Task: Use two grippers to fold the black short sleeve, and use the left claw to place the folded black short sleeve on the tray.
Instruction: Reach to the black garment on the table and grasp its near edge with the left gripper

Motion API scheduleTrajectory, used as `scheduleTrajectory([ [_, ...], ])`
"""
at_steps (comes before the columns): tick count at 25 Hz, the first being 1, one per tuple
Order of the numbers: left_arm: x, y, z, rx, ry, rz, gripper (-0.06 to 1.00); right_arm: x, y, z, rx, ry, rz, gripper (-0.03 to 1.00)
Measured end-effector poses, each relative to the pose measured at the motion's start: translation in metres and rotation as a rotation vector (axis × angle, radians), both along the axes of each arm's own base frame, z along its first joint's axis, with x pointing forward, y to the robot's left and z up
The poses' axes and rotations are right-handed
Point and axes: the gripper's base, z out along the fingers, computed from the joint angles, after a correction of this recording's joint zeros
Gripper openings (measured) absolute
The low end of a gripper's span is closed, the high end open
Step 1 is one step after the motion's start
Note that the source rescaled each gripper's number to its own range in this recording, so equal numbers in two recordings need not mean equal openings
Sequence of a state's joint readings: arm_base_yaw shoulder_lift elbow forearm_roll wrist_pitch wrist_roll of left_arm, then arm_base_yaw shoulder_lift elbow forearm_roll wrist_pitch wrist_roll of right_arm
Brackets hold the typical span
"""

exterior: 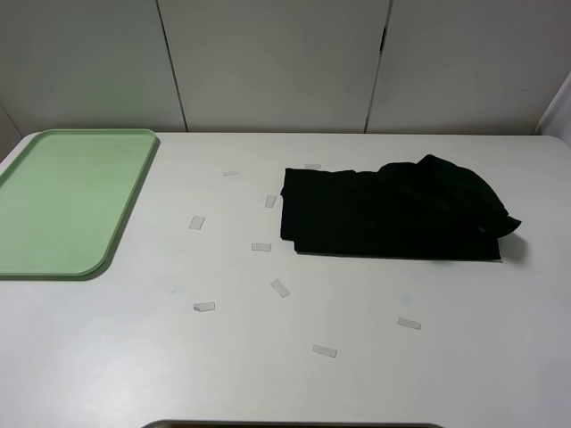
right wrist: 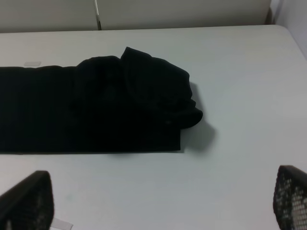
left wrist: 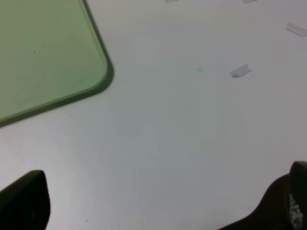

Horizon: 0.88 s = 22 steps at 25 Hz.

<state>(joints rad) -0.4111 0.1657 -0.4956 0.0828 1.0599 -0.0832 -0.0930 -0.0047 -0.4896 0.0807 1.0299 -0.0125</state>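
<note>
Your white desk [exterior: 357, 374] carries a light-green plastic tray [exterior: 62, 201] at far left. The folded black cotton short sleeve [exterior: 384, 214] lies right of centre, long axis left-to-right, bunched end rightward. Your right hand [right wrist: 158, 201] hovers spread wide, the short sleeve just ahead. Your left hand [left wrist: 156, 206], equally wide, hangs near the tray's corner, far from the short sleeve.

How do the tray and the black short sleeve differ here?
The tray is light green, rigid, flat; the black short sleeve is soft, partly folded, bunched at one end. On the white table the tray sits at the left edge, the black short sleeve right of centre. Both rest on it, apart.
</note>
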Motion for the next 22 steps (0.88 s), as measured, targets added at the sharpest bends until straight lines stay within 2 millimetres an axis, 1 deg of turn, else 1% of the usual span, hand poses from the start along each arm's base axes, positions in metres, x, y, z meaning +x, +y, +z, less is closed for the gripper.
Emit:
scheduleTrajectory([
  [16, 0.0001, 0.0002, 0.0000, 0.002, -0.001, 0.001, 0.98, 0.0000, 0.0000, 0.0000, 0.000, 0.000, 0.000, 1.00],
  [22, 0.0009, 0.0006, 0.0026, -0.057, 0.016, 0.073, 0.98, 0.0000, 0.0000, 0.0000, 0.000, 0.000, 0.000, 1.00],
])
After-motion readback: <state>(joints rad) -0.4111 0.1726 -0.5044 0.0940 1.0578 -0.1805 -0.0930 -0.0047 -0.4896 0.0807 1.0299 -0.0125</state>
